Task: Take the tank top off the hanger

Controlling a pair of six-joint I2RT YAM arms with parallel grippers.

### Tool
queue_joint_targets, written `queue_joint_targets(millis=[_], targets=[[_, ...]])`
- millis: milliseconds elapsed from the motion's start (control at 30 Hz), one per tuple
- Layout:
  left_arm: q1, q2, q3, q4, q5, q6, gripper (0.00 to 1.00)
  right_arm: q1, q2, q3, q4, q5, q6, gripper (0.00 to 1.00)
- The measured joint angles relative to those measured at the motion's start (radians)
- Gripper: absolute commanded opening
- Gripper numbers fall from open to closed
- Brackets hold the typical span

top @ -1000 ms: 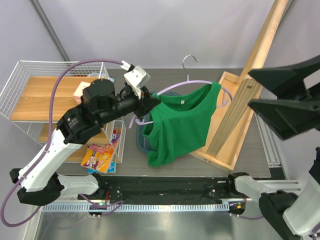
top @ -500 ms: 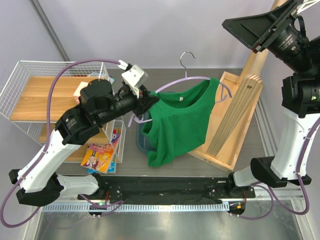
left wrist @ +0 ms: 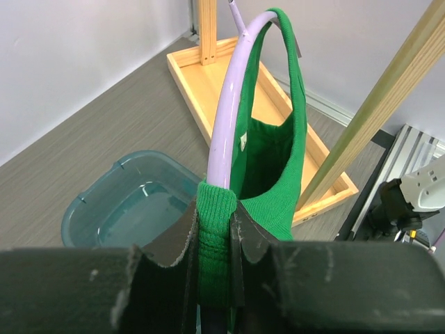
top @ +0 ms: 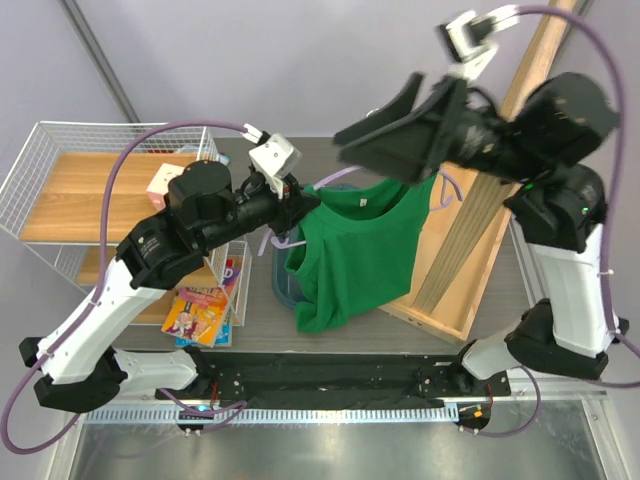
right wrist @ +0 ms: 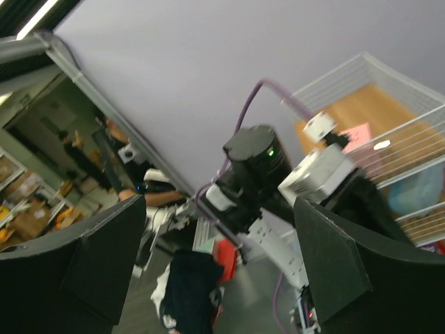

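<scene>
Between the closed jaws of your left gripper (left wrist: pixel 214 236) sits one strap of the tank top (top: pixel 355 255), likely soft and light, draped on the hanger (left wrist: pixel 233 104); your right gripper (right wrist: pixel 219 209), jaws wide, hovers above, so you'd best pinch the far strap.

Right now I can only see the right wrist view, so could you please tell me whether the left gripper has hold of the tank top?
Observer: Yes. The left gripper is shut on one strap of the tank top, where that strap wraps the hanger end.
Operator: Thank you. Is the other strap on the hanger?
Observer: Yes, the left wrist view shows it looped over the hanger's far arm.
Operator: And where is my right gripper?
Observer: In the top view the right gripper is open and holds nothing, above the garment's far edge.
</scene>
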Motion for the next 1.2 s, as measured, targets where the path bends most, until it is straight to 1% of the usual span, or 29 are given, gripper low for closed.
queue_joint_targets(millis=[133, 167, 267, 333, 367, 467, 500, 567, 600, 700, 867, 1033, 1133, 1167, 1200], targets=[[0.0, -0.001, 0.0, -0.002, -0.013, 0.0, 0.0, 0.356, 0.055, 0.011, -0.146, 0.214, -0.16, 0.92], [0.0, -0.002, 0.0, -0.003, -0.018, 0.001, 0.0, 0.421, 0.064, 0.003, -0.169, 0.273, -0.193, 0.92], [0.0, -0.013, -0.005, -0.008, -0.028, 0.002, 0.0, 0.566, 0.066, -0.035, -0.219, 0.412, -0.273, 0.94], [0.0, -0.027, -0.007, -0.019, -0.037, 0.005, 0.0, 0.635, 0.053, -0.076, -0.226, 0.518, -0.329, 0.94], [0.0, -0.032, -0.008, -0.023, -0.039, 0.005, 0.0, 0.649, 0.047, -0.092, -0.23, 0.554, -0.348, 0.94], [0.0, -0.084, -0.047, -0.027, -0.05, 0.003, 0.0, 0.673, 0.016, -0.158, -0.251, 0.674, -0.407, 0.89], [0.0, -0.112, -0.073, -0.027, -0.053, 0.002, 0.0, 0.673, 0.007, -0.171, -0.264, 0.711, -0.423, 0.85], [0.0, -0.17, -0.119, -0.038, -0.057, -0.003, 0.0, 0.673, -0.009, -0.185, -0.285, 0.786, -0.455, 0.82], [0.0, -0.19, -0.126, -0.048, -0.059, -0.004, 0.0, 0.673, -0.017, -0.188, -0.293, 0.821, -0.472, 0.79], [0.0, -0.215, -0.115, -0.064, -0.061, -0.005, 0.0, 0.673, -0.042, -0.189, -0.317, 0.9, -0.53, 0.79], [0.0, -0.224, -0.099, -0.083, -0.063, -0.006, 0.0, 0.673, -0.086, -0.227, -0.329, 1.015, -0.684, 0.78], [0.0, -0.241, -0.087, -0.142, -0.053, -0.019, 0.0, 0.673, -0.065, -0.262, -0.335, 1.1, -0.816, 0.77], [0.0, -0.257, -0.08, -0.162, -0.047, -0.023, 0.0, 0.673, -0.043, -0.283, -0.335, 1.114, -0.881, 0.72], [0.0, -0.264, -0.076, -0.17, -0.044, -0.023, 0.0, 0.673, -0.039, -0.295, -0.334, 1.114, -0.905, 0.68], [0.0, -0.27, -0.072, -0.175, -0.041, -0.023, 0.0, 0.673, -0.038, -0.305, -0.334, 1.113, -0.922, 0.67]])
